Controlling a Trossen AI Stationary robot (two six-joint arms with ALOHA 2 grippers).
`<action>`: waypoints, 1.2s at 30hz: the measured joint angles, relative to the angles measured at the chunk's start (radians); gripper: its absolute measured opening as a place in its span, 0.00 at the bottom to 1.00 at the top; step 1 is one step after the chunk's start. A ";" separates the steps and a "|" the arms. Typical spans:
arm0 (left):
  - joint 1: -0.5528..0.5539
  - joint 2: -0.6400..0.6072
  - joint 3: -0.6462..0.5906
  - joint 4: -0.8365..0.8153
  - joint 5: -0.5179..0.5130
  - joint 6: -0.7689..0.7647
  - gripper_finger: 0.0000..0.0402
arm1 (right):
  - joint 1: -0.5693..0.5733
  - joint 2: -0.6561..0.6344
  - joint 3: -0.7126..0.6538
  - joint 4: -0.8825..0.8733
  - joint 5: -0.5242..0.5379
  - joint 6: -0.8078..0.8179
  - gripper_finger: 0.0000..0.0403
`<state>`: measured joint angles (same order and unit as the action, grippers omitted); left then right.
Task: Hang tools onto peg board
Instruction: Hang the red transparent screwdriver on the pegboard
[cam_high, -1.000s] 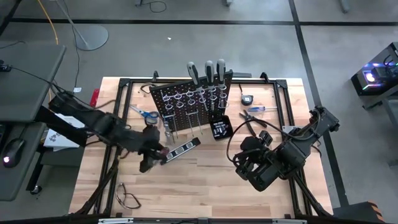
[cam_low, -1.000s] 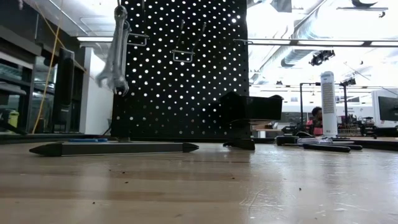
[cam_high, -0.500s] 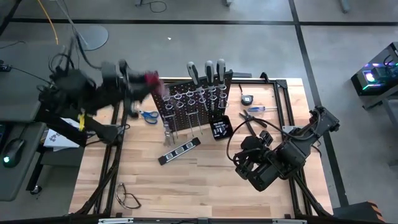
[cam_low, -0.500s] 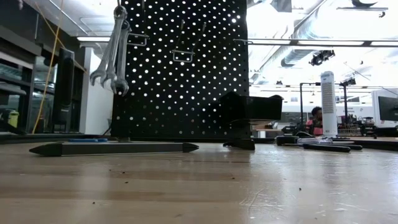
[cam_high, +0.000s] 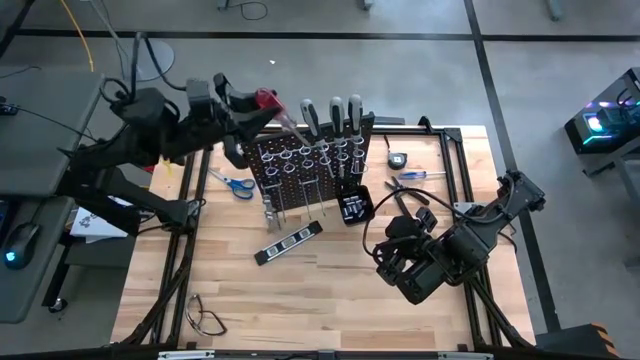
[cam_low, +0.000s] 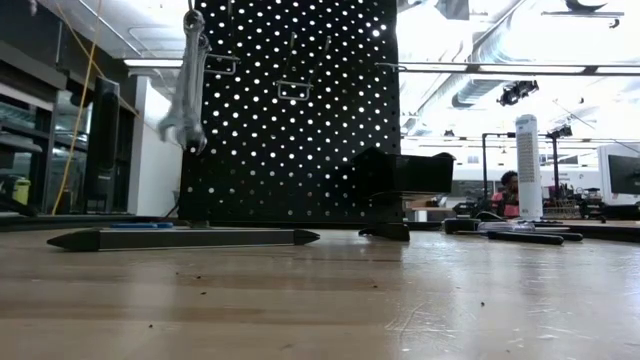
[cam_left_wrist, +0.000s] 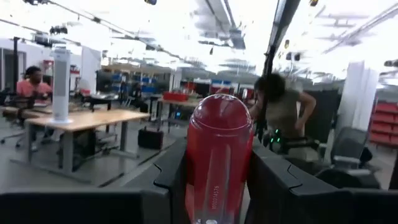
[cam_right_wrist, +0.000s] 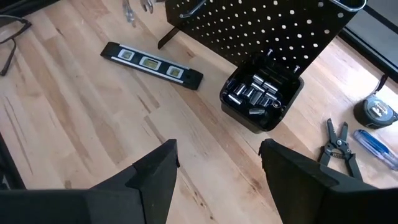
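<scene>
The black peg board (cam_high: 305, 165) stands upright at the table's far middle. Grey-handled screwdrivers (cam_high: 335, 112) sit in its top rings, and silver wrenches (cam_low: 188, 90) hang from a hook. My left gripper (cam_high: 250, 103) is raised beside the board's top left corner, shut on a red-handled screwdriver (cam_high: 266, 100). My right gripper (cam_right_wrist: 217, 171) hangs open over the table's near right part. On the table lie blue scissors (cam_high: 232, 183), dark pliers (cam_right_wrist: 339, 144) and a blue-handled screwdriver (cam_right_wrist: 377, 148). My left gripper pinches the red handle's lower half (cam_left_wrist: 214, 186) between its two fingers (cam_left_wrist: 173, 177), which come about level from the table's left and lie across it. The screwdriver stands roughly upright, its rounded end (cam_left_wrist: 221, 109) up and its shaft (cam_high: 292, 130) slanting down, clear of table and board.
A black level (cam_high: 288, 241) lies in front of the board. A small black box of sockets (cam_right_wrist: 261, 93) hangs on the board's lower right. A tape measure (cam_high: 398, 159) is at the far right and clear glasses (cam_high: 205, 320) at the near left. People are in the room behind.
My left gripper has risen from low over the table beside the level. It swung out past the table's far left, then came toward the board's top left corner, tipping from pointing down to about level and carrying the red screwdriver. The hanging wrenches have swayed.
</scene>
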<state>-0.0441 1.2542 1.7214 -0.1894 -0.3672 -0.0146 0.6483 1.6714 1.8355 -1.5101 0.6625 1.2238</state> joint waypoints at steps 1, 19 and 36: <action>0.000 0.002 0.000 -0.006 -0.001 -0.005 0.29 | 0.000 0.000 0.000 0.000 0.000 -0.001 0.55; 0.024 -0.056 0.002 -0.049 -0.003 -0.088 0.29 | 0.000 0.000 0.000 -0.001 0.000 -0.001 0.55; 0.085 -0.027 0.002 -0.161 0.097 -0.201 0.29 | -0.002 0.000 0.000 -0.001 0.000 0.007 0.55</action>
<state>0.0407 1.2269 1.7229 -0.3507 -0.2703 -0.2157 0.6460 1.6718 1.8355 -1.5108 0.6628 1.2308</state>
